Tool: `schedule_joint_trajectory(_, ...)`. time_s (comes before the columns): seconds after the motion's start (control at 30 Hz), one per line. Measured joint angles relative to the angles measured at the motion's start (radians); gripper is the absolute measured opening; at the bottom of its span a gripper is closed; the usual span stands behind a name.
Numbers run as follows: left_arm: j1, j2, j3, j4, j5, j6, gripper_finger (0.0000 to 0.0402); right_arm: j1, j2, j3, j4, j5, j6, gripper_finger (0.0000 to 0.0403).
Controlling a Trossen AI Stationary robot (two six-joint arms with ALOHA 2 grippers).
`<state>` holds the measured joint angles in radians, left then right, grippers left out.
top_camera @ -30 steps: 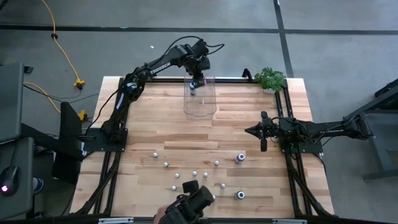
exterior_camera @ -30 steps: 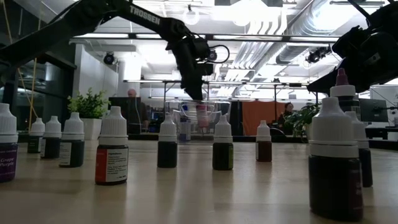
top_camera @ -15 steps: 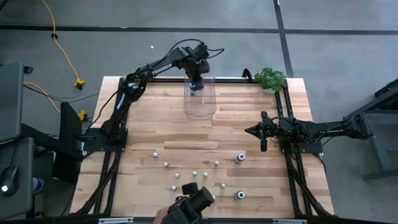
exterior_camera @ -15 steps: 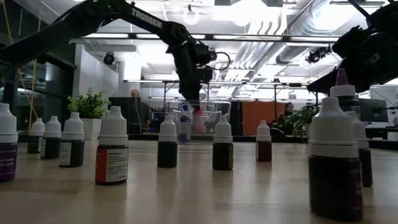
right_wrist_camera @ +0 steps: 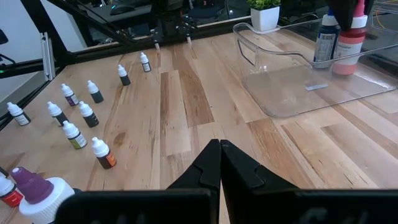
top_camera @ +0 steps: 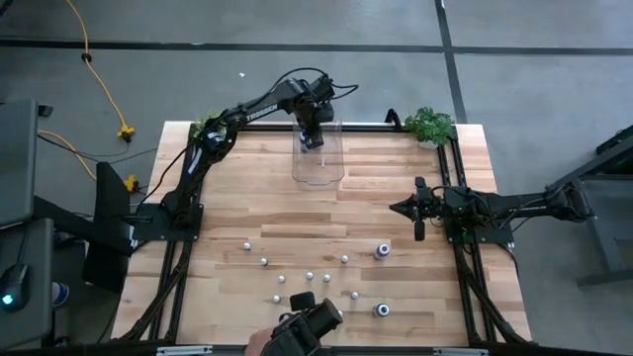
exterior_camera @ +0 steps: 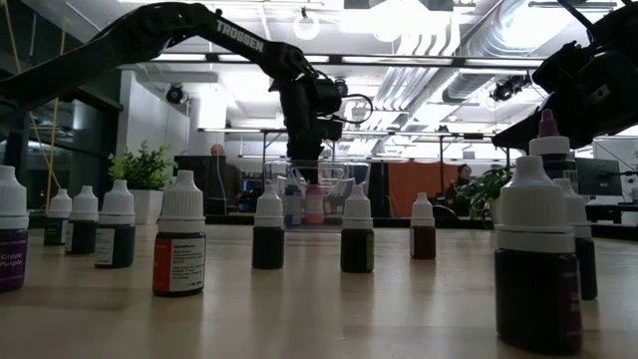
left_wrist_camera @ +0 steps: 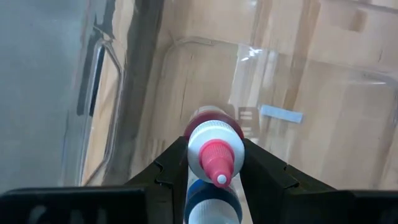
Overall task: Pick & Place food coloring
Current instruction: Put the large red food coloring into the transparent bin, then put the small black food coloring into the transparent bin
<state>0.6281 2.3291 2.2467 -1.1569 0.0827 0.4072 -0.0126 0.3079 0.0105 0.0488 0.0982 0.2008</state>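
My left gripper reaches down into the clear plastic bin at the table's far edge, shut on a red food coloring bottle with a white cap and a pink tip. A blue-labelled bottle stands on the bin's floor beside it. Several small white-capped bottles stand upright on the near half of the table. My right gripper waits shut at the table's right, above the wood. My left gripper pinches the red bottle's white cap between its two fingers, coming steeply from above. The bottle hangs upright inside the bin. Its base is at the bin's floor; whether it rests there I cannot tell.
A potted plant stands at the far right corner. A dark camera sits at the near edge. Two larger bottles stand near right. Bare wood lies between the bin and the row of bottles.
My left gripper has sunk down into the bin with the red bottle, which stays upright and has come down beside the blue-labelled bottle.
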Motion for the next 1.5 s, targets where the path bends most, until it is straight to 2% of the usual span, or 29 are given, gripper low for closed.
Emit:
schedule_joint_trajectory(0.53, 0.000, -0.001, 0.000, -0.033, 0.004, 0.019, 0.0118, 0.000, 0.000, 0.000, 0.000, 0.000, 0.000, 0.0000)
schedule_joint_trajectory(0.8, 0.000, -0.002, 0.000, -0.040, 0.012, 0.034, 0.0190, 0.000, 0.000, 0.000, 0.000, 0.000, 0.000, 0.0000)
schedule_joint_trajectory(0.93, 0.000, -0.002, 0.000, -0.038, 0.011, 0.034, 0.0210, 0.000, 0.000, 0.000, 0.000, 0.000, 0.000, 0.0000)
schedule_joint_trajectory(1.1, 0.000, -0.003, 0.027, -0.049, 0.008, 0.042, 0.0213, 0.000, 0.000, 0.000, 0.000, 0.000, 0.000, 0.0000)
schedule_joint_trajectory(1.27, 0.000, -0.003, 0.107, -0.077, 0.003, 0.042, 0.0213, 0.000, 0.000, 0.000, 0.000, 0.000, 0.000, 0.0000)
schedule_joint_trajectory(1.5, 0.000, -0.082, 0.109, -0.113, -0.018, 0.045, 0.0214, 0.000, 0.000, 0.000, 0.000, 0.000, 0.000, 0.0000)
